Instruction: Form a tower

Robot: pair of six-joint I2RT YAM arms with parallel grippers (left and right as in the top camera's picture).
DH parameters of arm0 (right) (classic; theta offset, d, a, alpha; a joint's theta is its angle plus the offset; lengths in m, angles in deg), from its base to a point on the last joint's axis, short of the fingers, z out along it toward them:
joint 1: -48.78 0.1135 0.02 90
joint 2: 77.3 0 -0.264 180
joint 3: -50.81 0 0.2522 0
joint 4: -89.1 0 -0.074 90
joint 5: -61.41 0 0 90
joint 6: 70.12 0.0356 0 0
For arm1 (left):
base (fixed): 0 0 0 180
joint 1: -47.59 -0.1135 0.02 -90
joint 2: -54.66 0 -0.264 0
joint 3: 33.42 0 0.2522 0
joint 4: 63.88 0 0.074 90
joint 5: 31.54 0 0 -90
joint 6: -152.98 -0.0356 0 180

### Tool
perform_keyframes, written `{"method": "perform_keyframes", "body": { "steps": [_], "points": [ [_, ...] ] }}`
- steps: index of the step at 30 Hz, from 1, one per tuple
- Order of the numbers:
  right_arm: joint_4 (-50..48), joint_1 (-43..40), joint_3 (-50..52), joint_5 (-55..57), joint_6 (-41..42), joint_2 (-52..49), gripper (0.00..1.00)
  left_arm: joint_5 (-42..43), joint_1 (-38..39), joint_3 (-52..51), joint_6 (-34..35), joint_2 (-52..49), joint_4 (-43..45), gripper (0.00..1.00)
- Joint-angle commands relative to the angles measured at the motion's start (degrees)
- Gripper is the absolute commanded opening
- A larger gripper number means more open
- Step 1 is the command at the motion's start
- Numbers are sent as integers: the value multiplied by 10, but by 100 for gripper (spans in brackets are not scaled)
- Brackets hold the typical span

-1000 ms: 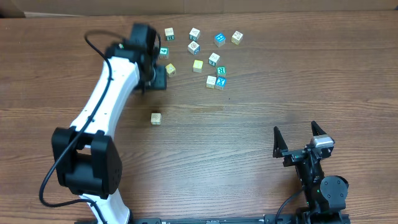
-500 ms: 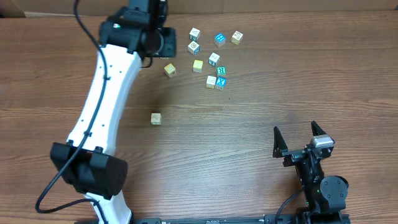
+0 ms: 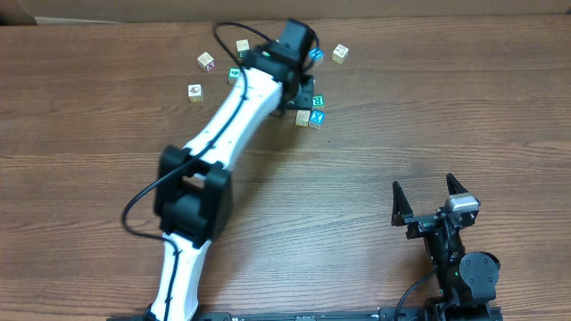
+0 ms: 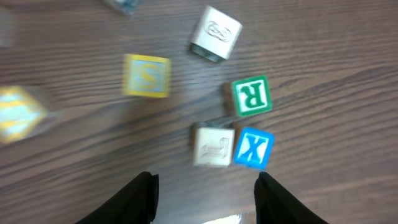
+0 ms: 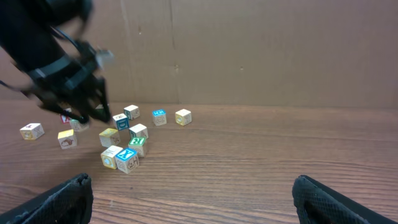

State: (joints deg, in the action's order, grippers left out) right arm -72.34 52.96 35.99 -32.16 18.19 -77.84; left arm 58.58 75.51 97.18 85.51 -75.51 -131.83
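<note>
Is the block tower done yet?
Not yet. No tall tower shows; the green R cube may sit on another, unclear. Loose cubes like the blue X cube lie on the table. The left end effector hovers open and empty above them; the right end effector stands open. Most stacking is left.

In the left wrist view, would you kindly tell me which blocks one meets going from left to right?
blurred yellow block → yellow S block → cream block → blue X block
</note>
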Motion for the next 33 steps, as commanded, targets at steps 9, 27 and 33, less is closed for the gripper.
{"method": "perform_keyframes", "body": {
  "steps": [9, 27, 33],
  "points": [
    [-2, 3, 6, 5, -1, 4, 100, -67, 23, 2, 17, -45, 36, 53],
    [-2, 3, 6, 5, -1, 4, 100, -82, 22, -61, 19, -46, 100, 41],
    [-2, 3, 6, 5, -1, 4, 100, -88, 21, -62, 19, -46, 83, 37]
  ]
}}
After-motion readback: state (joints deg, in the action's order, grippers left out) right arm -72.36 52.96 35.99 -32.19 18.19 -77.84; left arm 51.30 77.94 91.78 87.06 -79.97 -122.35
